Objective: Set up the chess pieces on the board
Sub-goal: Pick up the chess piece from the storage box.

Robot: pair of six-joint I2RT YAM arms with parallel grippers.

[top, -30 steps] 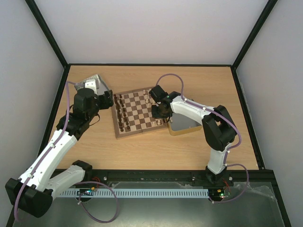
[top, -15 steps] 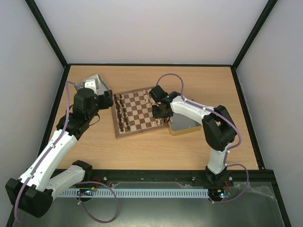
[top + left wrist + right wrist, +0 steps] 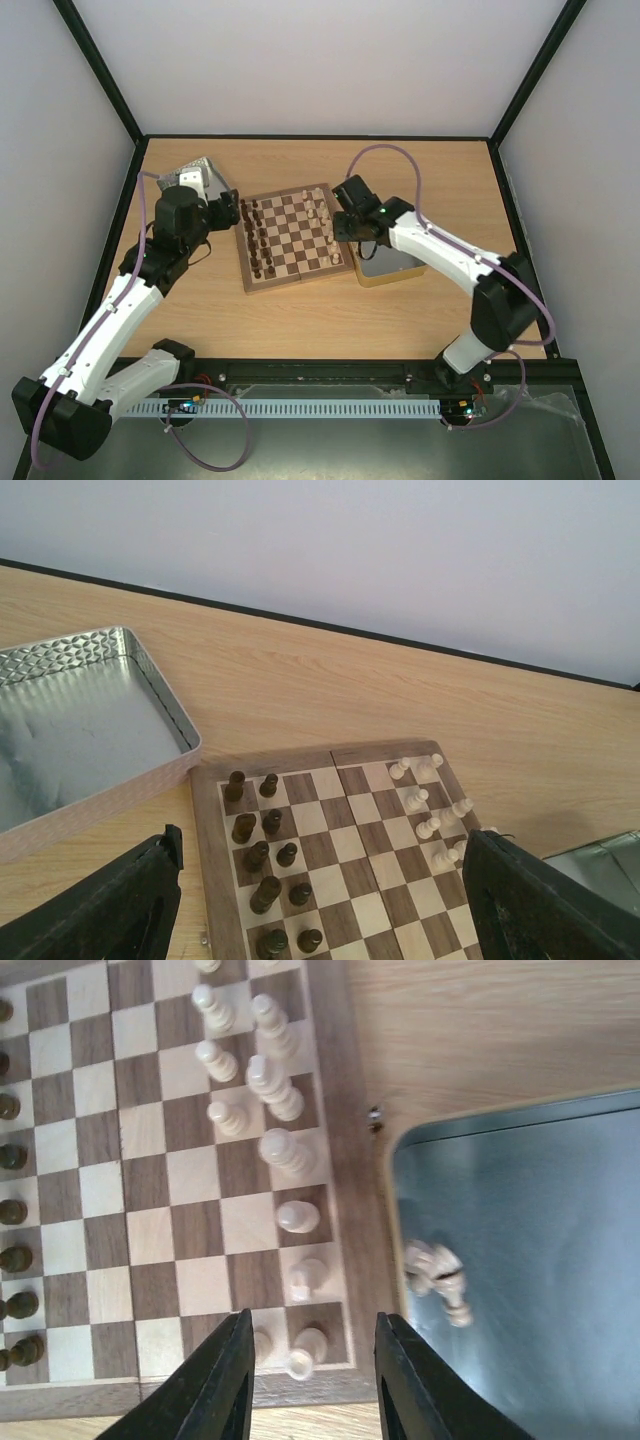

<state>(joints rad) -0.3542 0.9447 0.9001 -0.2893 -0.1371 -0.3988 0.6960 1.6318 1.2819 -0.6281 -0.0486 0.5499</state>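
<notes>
Chess pieces (image 3: 435, 1275) in the three-o'clock tin (image 3: 530, 1220) look light, slippery; pinch mid-stem. Left gripper (image 3: 325, 845), right gripper (image 3: 312, 1322) gape.

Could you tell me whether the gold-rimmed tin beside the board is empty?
Not empty: in the right wrist view, a few cream pieces lie on the floor of the tin, near its rim.
</notes>
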